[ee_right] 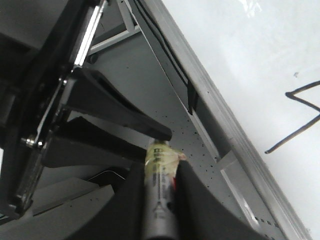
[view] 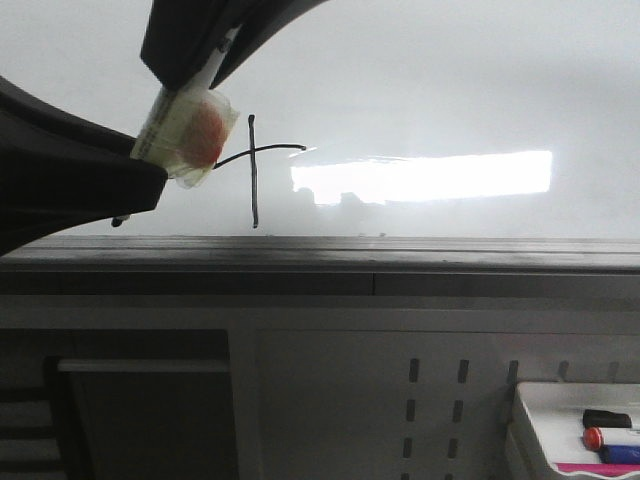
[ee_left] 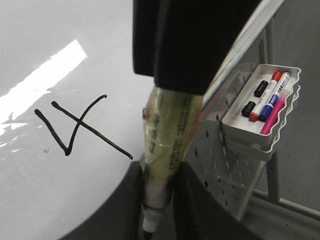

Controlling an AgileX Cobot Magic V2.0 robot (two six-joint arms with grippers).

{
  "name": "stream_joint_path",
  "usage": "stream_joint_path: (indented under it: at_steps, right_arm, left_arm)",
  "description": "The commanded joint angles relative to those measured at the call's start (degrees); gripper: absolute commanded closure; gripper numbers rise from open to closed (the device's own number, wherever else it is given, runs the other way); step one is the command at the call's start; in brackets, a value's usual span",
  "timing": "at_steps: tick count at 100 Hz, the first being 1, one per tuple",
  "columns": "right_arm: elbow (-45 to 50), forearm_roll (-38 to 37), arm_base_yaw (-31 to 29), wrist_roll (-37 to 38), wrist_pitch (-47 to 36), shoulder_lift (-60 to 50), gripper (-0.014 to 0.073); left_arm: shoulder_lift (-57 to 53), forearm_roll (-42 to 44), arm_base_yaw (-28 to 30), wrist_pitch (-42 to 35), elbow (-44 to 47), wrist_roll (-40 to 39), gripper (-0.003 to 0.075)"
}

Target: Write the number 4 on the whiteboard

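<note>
The whiteboard is glossy white with a bright glare. The number 4 is drawn on it in thin black strokes, and its left part is hidden behind the marker. The 4 also shows in the left wrist view and partly in the right wrist view. A marker wrapped in yellowish tape spans both grippers in front of the board. My left gripper is shut on its tip end. My right gripper is shut on its grey barrel and comes in from above.
A grey edge rail runs under the board. Below it is a grey perforated panel. At the lower right a white tray hangs on the panel with several spare markers in it, also seen in the left wrist view.
</note>
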Motion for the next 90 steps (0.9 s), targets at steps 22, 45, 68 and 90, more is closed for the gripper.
stream_joint_path:
  at_steps: [22, 45, 68, 90]
  right_arm:
    - [-1.7, 1.8, 0.0, -0.4, -7.2, -2.7, 0.0071]
    - [-1.7, 0.0, -0.9, -0.4, -15.8, -6.9, 0.0097]
    - [-1.7, 0.0, -1.9, -0.4, -16.3, -10.7, 0.0109]
    - [-1.7, 0.1, -1.9, -0.4, -15.4, -11.3, 0.0109]
  left_arm:
    - [-0.6, -4.8, -0.2, -4.2, -1.6, -1.7, 0.0741]
    - [-0.6, -22.7, -0.2, -2.0, -1.8, -1.7, 0.0741]
    - [-0.2, -37.4, 1.5, 14.0, -8.4, -1.7, 0.0741]
    - [3.7, -46.9, 6.4, 26.3, -16.9, -1.7, 0.0741]
